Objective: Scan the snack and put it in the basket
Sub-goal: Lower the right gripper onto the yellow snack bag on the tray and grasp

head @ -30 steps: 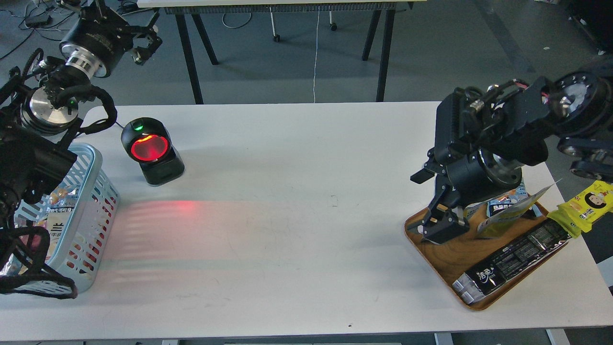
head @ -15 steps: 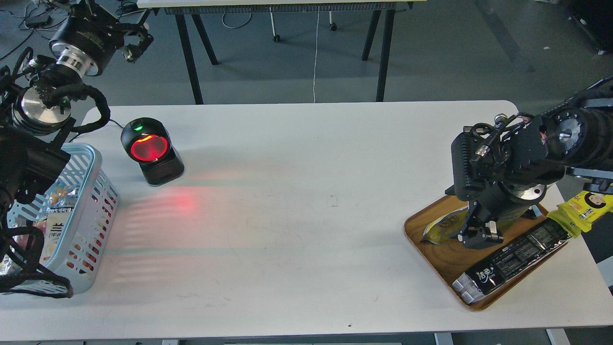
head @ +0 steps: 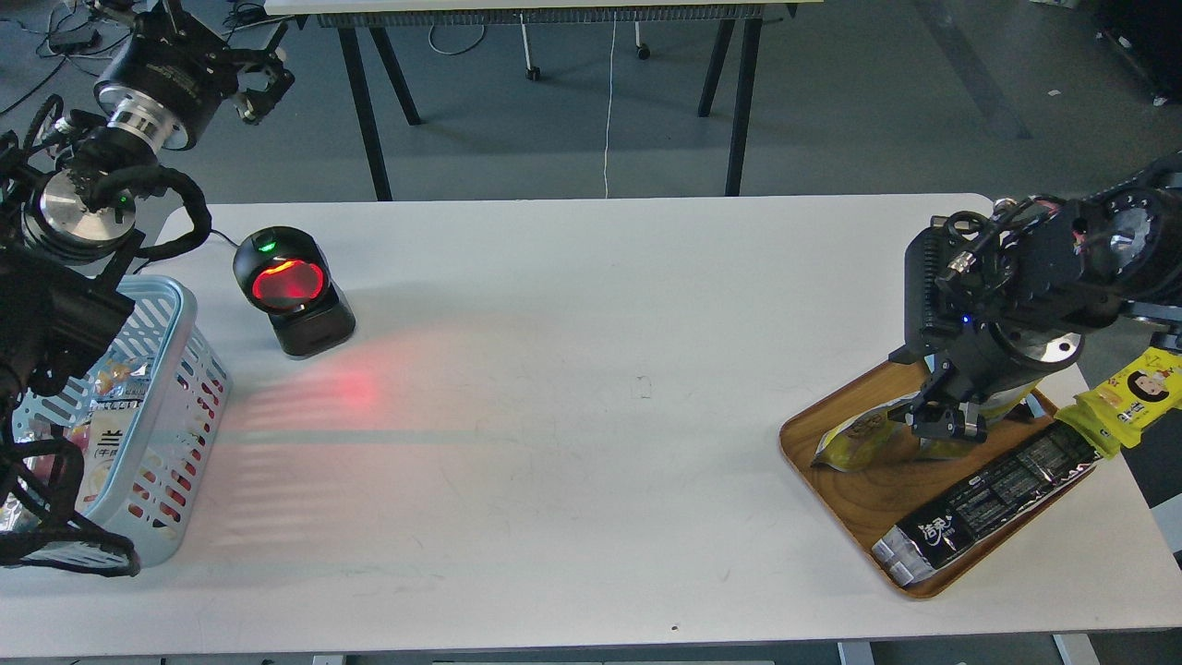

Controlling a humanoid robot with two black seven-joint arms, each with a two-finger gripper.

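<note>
The snack (head: 854, 437), a yellow pouch, lies on the left part of a wooden tray (head: 845, 503) at the table's right. My right gripper (head: 946, 423) points down at the pouch's right end, and its fingers are half open at that end. The light blue basket (head: 185, 319) stands at the table's left edge and holds several packets. My left gripper (head: 261, 85) is high at the back left, beyond the table. Its fingers stand apart and hold nothing.
A black barcode scanner (head: 291, 291) with a red window stands near the basket and throws red light on the table. A long black packet (head: 983, 503) lies on the tray's front. A yellow packet (head: 1136, 395) lies right of the tray.
My right gripper moved right across the tray, from open at the left edge to half open at the pouch's right end, and went lower. My left gripper drew back a little to the left.
</note>
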